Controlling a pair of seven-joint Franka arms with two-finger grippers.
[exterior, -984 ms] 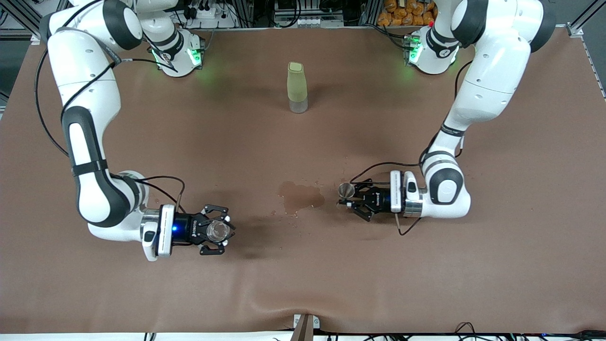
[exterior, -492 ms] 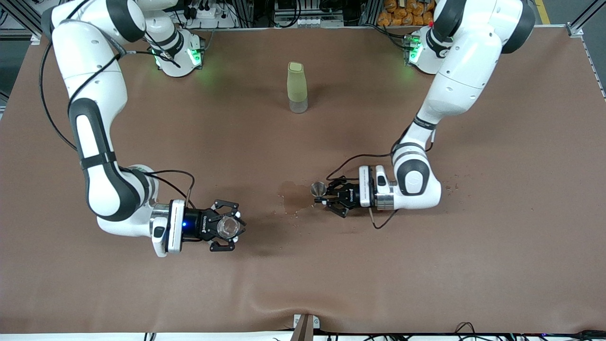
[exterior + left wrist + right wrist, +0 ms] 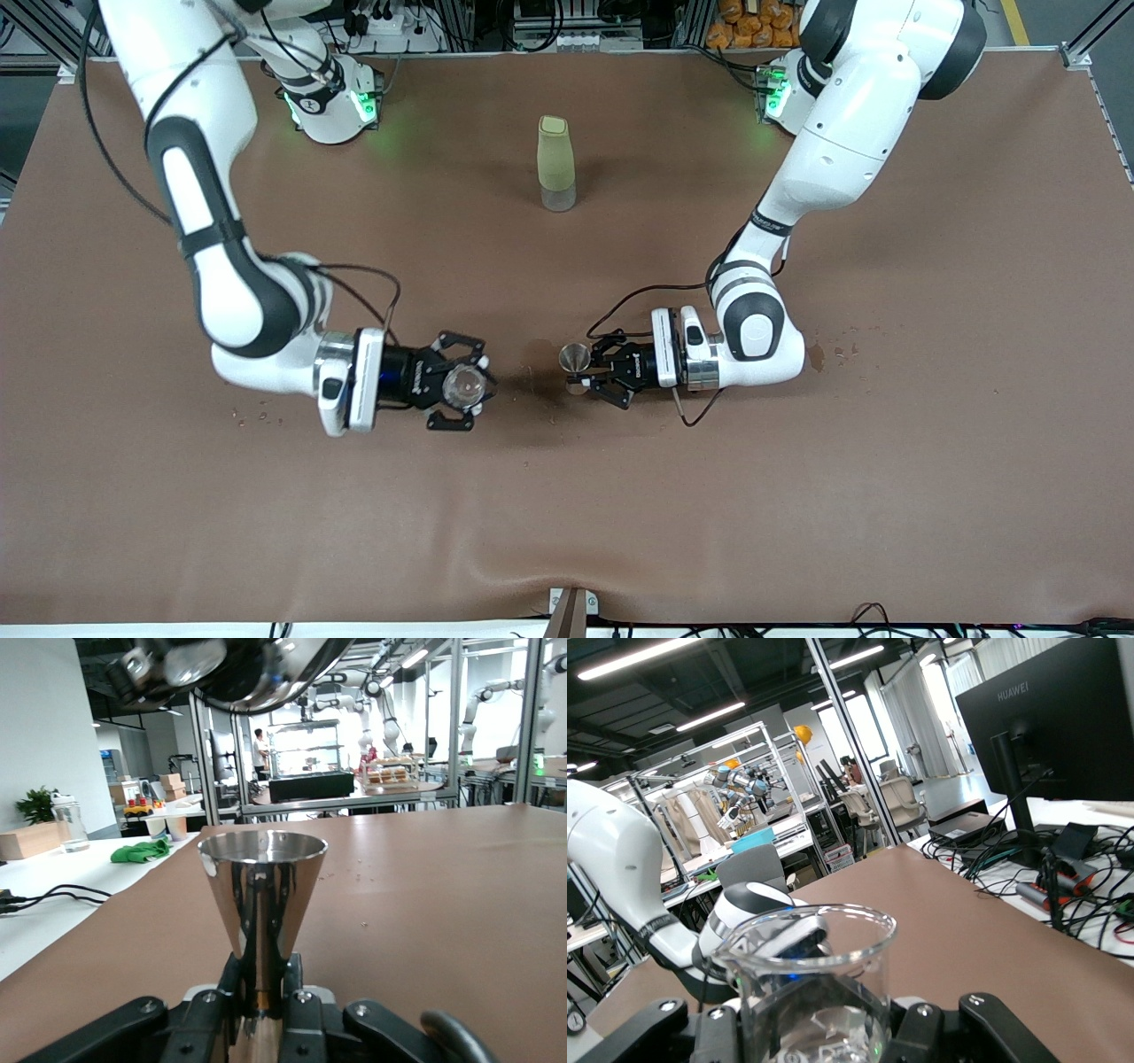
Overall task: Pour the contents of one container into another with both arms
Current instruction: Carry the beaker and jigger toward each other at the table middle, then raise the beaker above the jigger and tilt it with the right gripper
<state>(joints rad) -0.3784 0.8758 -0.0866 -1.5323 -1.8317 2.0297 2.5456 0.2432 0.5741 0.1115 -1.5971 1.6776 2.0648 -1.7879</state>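
My right gripper (image 3: 466,388) is shut on the tiny clear glass cup (image 3: 461,383) and holds it upright over the table's middle. My left gripper (image 3: 582,373) is shut on the waist of the small steel jigger (image 3: 574,356), also upright, over the edge of a wet patch (image 3: 537,361). The two vessels stand a short gap apart, rims up. In the left wrist view the jigger (image 3: 261,890) rises from the gripper (image 3: 262,997). In the right wrist view the glass cup (image 3: 808,979) fills the space between the fingers (image 3: 735,1028).
A tall pale-green bottle (image 3: 556,164) stands on the brown table cover (image 3: 567,514), farther from the front camera than both grippers, between the two bases. Small droplets (image 3: 833,350) mark the cover toward the left arm's end and others (image 3: 257,415) toward the right arm's end.
Both arms have swung toward the table's middle, bringing the glass cup and the jigger much closer together. Both grips have stayed shut.
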